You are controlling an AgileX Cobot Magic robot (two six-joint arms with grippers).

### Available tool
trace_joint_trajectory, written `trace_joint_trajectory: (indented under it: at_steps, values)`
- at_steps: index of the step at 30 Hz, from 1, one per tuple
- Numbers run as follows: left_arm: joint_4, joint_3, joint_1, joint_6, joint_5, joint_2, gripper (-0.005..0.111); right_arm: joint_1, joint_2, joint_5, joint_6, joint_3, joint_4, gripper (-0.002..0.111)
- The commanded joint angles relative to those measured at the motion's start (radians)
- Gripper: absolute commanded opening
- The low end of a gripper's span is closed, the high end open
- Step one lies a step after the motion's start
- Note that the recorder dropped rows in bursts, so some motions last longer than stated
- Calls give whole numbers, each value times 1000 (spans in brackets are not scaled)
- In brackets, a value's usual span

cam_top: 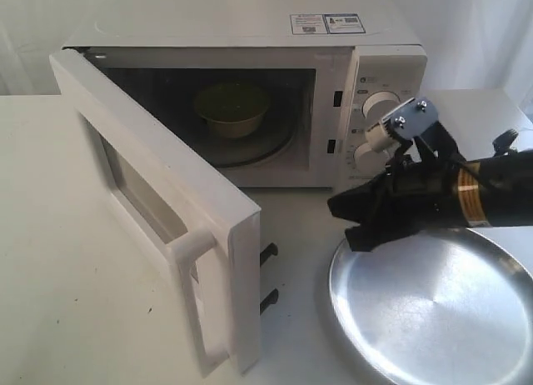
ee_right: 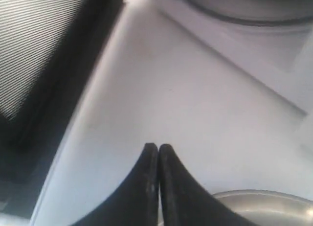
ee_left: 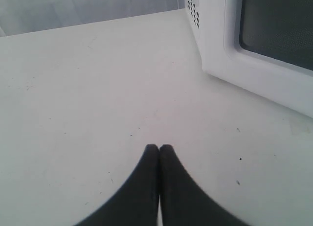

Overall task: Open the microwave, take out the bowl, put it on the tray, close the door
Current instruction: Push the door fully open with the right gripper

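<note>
Right arm in from the right edge of the exterior view: black forearm with a gold band, near level, wrist pitched down and to the left, white-and-grey bracket on top. Right gripper (cam_top: 341, 214) (ee_right: 159, 147) well above the white table (cam_top: 67, 277), above the microwave-side rim of the large round shiny silver metal tray (cam_top: 433, 318) and just in front of the white boxy countertop microwave (cam_top: 250, 27), below its two round white knobs (cam_top: 379, 102). Black fingers pressed tip to tip in the right wrist view, no gap, nothing gripped; no contact with tray or table. Left arm outside the exterior view. Left gripper (ee_left: 159, 147) seen only in the left wrist view: fingers likewise clamped together, empty, poised over bare tabletop, apart from the white microwave door (cam_top: 158, 193) (ee_left: 274, 64), whose dark mesh window fills the far corner of that view. Door wide open, hinged on the left and swung out toward the camera, long white bar handle (cam_top: 190, 243) on its outer face, two dark latch hooks (cam_top: 268, 252) sticking out of the free edge. Small round pale yellow-green bowl (cam_top: 233, 110) inside the cavity, sitting on the glass turntable (cam_top: 271, 147), well apart from both grippers. Tray flat on the table at front right of the microwave. Two small stickers (cam_top: 327, 23) on the microwave top.
</note>
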State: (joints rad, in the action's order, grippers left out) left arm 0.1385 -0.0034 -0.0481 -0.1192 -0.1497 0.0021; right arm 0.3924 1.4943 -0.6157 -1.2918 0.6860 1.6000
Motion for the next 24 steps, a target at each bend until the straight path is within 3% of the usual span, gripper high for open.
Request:
trace_joint_trajectory:
  at_steps: [1,5,15,24]
  values:
    - [-3,3,1,-6,1,-2,0,47,74,17,413,2,-410,0]
    - [-3,3,1,-6,1,-2,0,95,182,-192,637,4,-602,0]
    - [-3,3,1,-6,1,-2,0,204,257,-459,635,12,-324,0]
    - [-3,3,1,-6,1,-2,0,278,257,-462,637,27,-302,0]
